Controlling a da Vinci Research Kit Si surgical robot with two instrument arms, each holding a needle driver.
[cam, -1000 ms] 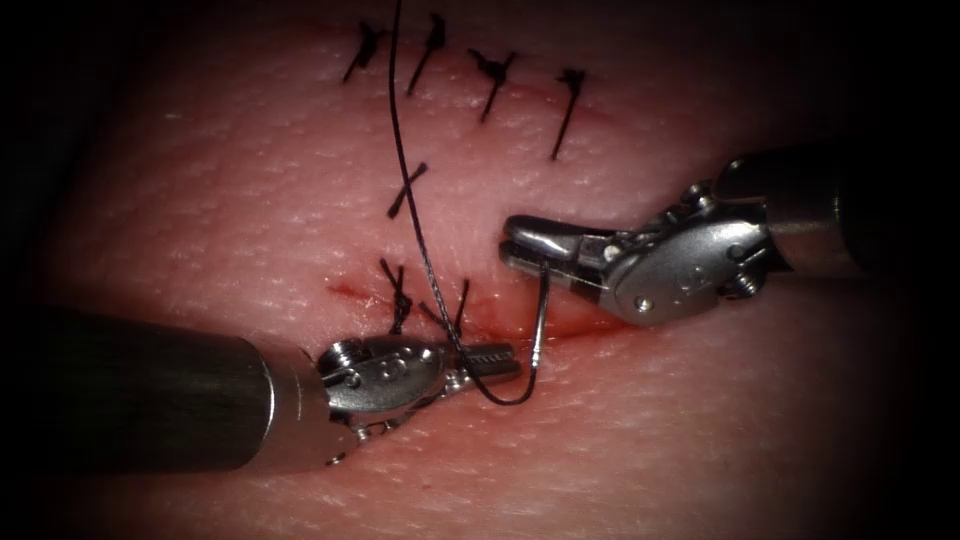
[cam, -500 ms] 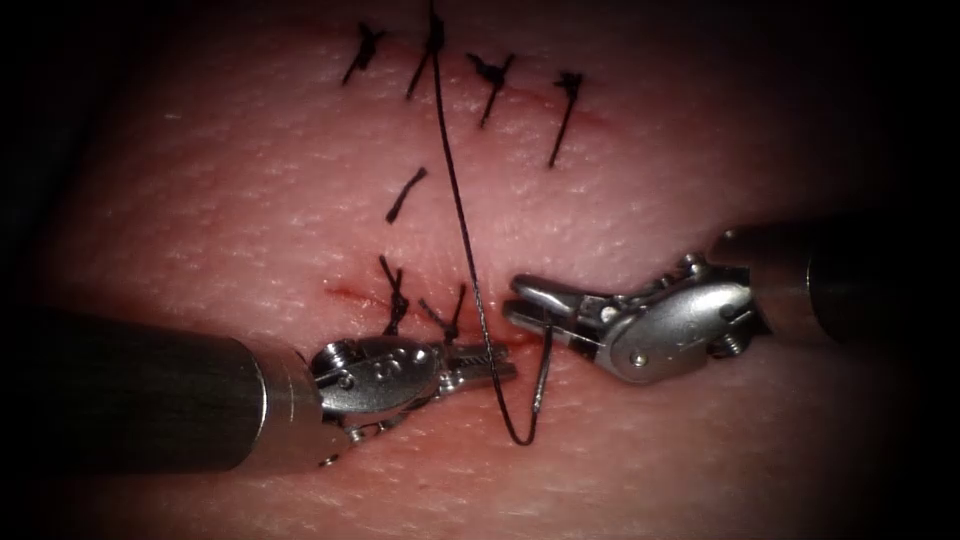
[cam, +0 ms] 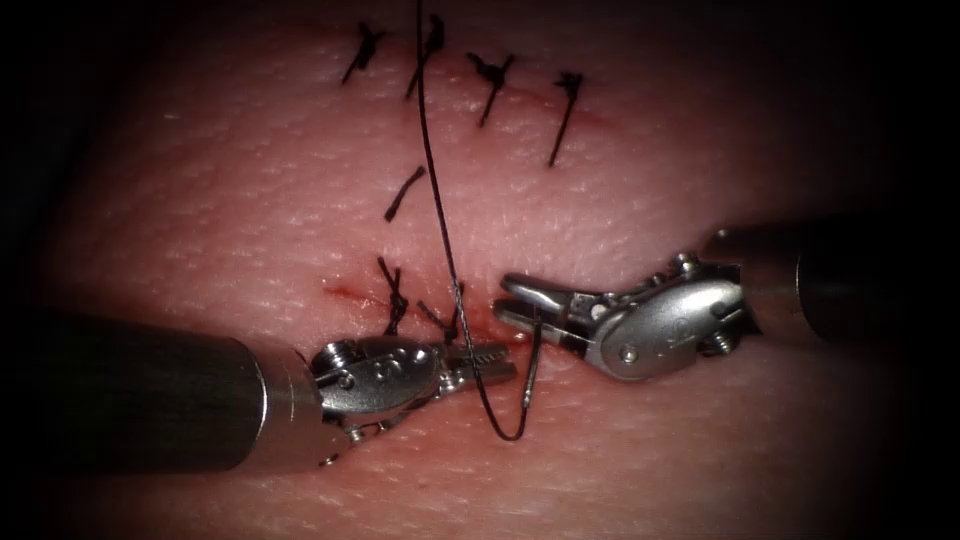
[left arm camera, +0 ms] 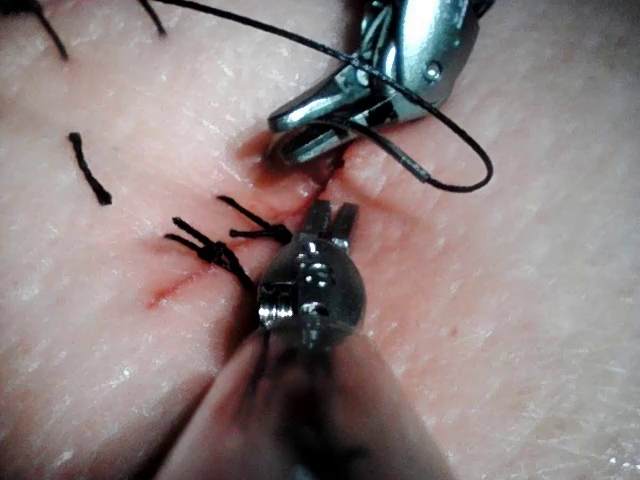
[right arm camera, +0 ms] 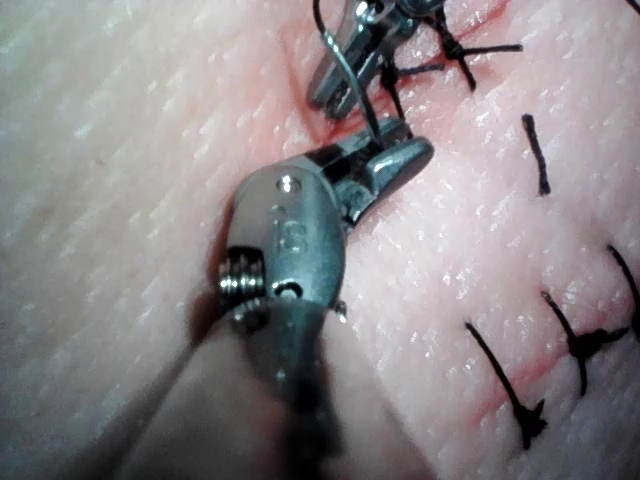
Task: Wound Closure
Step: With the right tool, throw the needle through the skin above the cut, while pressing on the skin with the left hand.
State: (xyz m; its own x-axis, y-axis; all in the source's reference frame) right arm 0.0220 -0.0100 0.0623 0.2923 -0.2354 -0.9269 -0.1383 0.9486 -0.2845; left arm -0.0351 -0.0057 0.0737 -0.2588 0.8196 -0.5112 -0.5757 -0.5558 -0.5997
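The right arm's silver wristed needle driver (cam: 505, 298) is coming in from 3 o'clock in the endoscope view, and its jaws are clamping the thin curved steel needle (cam: 533, 365) partway along its curve. The left arm's matching silver needle driver (cam: 505, 368) is lying in from 9 o'clock with its jaws slightly parted. As far as I can tell it is gripping nothing, though the black suture thread (cam: 435, 180) is crossing just over it.

The needle is hanging off the pale pink pork tissue (cam: 250, 200) just to the right of the two dark knotted stitches (cam: 395, 300), at the right end of the reddened cut (cam: 480, 325). A smear of red fluid (cam: 345, 292) is showing at the cut's left end.

The visible stretch of needle is running nearly 12 to 6 o'clock, leaning slightly toward 7. Its thread end is pointing down at 6 o'clock. From there the thread is looping round through 7 o'clock and climbing away toward 12. The tip end is sitting behind the right jaws, so I cannot tell whether it is entering the tissue.

Two risks are standing out. The needle could be rotating in the jaws if it meets the tissue at an angle, because the grip is sitting away from the hidden tip. The slack loop of thread is lying close to the left jaws, so it could be snagging there or catching on the finished stitches.
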